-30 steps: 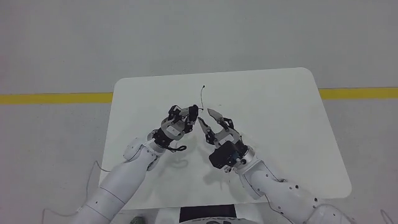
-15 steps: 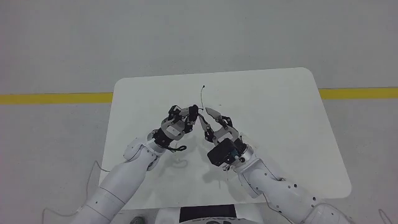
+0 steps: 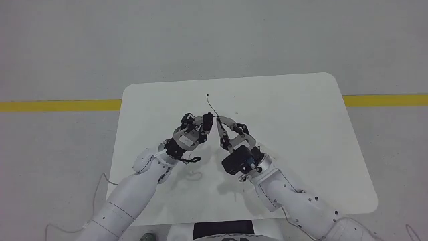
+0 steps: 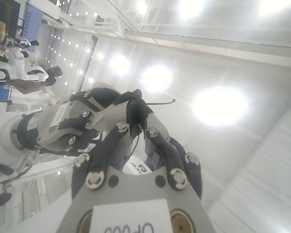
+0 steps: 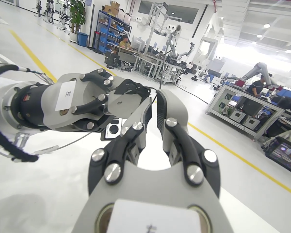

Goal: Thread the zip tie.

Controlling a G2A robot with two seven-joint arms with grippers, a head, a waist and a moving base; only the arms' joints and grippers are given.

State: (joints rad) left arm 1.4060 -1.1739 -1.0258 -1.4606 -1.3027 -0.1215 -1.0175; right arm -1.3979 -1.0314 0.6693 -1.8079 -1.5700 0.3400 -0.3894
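Both grippers meet above the middle of the white table. A thin black zip tie rises from between them, its free tip pointing toward the table's far edge. My left gripper is shut on the zip tie's lower end. In the left wrist view the strap sticks out past my left gripper. My right gripper presses in from the other side. In the right wrist view its pads stand almost together around the strap, right next to the left gripper.
The table top around the grippers is bare, with room on every side. A dark cable loops off the left wrist. Yellow floor lines run beside and behind the table.
My right gripper has closed from wide open and moved in against the left gripper. The zip tie's free tip has swung to the left in the top view.
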